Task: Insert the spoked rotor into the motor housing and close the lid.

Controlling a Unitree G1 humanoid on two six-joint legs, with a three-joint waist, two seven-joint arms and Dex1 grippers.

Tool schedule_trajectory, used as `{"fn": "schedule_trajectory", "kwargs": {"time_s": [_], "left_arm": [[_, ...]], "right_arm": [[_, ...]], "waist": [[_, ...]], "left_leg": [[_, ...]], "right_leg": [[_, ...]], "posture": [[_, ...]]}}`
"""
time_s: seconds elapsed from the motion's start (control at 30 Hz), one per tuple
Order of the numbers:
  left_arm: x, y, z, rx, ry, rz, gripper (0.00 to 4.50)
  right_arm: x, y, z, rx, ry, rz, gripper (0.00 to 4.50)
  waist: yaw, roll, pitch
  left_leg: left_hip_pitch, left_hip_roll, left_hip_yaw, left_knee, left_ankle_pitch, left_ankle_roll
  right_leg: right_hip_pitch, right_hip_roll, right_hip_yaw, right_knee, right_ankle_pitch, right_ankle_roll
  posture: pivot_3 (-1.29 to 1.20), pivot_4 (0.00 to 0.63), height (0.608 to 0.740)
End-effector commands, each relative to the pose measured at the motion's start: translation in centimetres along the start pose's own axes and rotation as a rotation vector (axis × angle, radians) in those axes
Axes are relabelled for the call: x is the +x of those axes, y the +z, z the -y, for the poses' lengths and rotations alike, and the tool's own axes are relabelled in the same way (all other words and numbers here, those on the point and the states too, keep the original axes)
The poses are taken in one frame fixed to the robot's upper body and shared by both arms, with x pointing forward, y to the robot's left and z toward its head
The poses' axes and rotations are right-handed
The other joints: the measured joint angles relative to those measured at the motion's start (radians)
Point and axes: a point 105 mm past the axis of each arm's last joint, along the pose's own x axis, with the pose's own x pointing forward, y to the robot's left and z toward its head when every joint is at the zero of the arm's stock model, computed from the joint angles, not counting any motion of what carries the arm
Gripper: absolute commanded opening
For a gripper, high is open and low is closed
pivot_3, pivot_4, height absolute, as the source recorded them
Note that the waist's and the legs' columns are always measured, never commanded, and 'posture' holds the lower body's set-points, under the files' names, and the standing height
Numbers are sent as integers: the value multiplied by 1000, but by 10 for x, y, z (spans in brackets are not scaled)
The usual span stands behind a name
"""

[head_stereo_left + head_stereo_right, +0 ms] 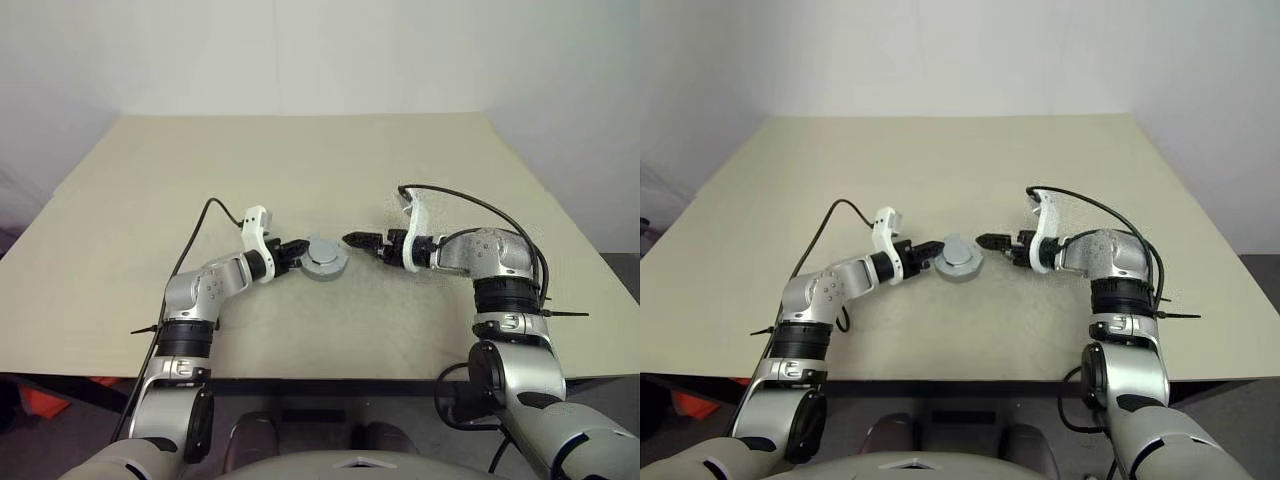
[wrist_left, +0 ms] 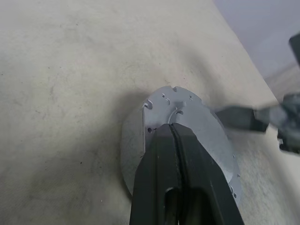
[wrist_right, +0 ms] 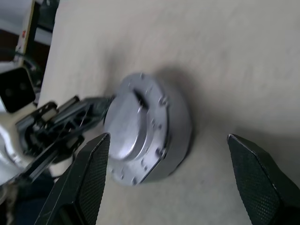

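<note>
The motor housing (image 1: 325, 265) sits just below the middle of the head camera's frame, on the pale desk (image 1: 300, 160). It is a round, shallow grey-metal puck, resting flat. The lid (image 3: 136, 126) lies on top of it, smooth plain grey face up, with a raised round centre and small holes and notches near its rim. In the right wrist view the lid stands a little proud of the housing's wall (image 3: 180, 133). The windings and the spoked rotor are hidden beneath it.

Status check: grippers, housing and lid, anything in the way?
Left gripper shut, tips on the lid. Right gripper open, beside it, apart. Lid on the motor housing. Table otherwise bare.
</note>
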Motion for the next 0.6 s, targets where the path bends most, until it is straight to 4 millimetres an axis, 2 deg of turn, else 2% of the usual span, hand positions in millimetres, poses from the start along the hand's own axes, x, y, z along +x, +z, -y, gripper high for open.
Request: {"fn": "schedule_trajectory", "kwargs": {"time_s": [0.03,0.33,0.6], "left_arm": [[8,-23,6,-20,-23,-92,0],[2,-13,-3,-8,12,-58,0],[-2,-7,-8,8,35,-47,0]], "right_arm": [[-2,0,-11,-11,36,-7,4471],[34,-31,-17,103,79,-67,4471],[54,-29,-38,222,189,-41,4471]], "waist": [[2,0,0],[-4,0,0],[-17,-1,-1]], "left_leg": [[0,0,0,0,0,0],[1,1,0,0,1,-1],[8,1,0,-4,4,-7]], "right_leg": [[0,0,0,0,0,0],[3,0,0,1,0,0],[6,0,0,1,0,0]], "posture": [[0,0,740],[0,0,740],[0,0,740]]}}
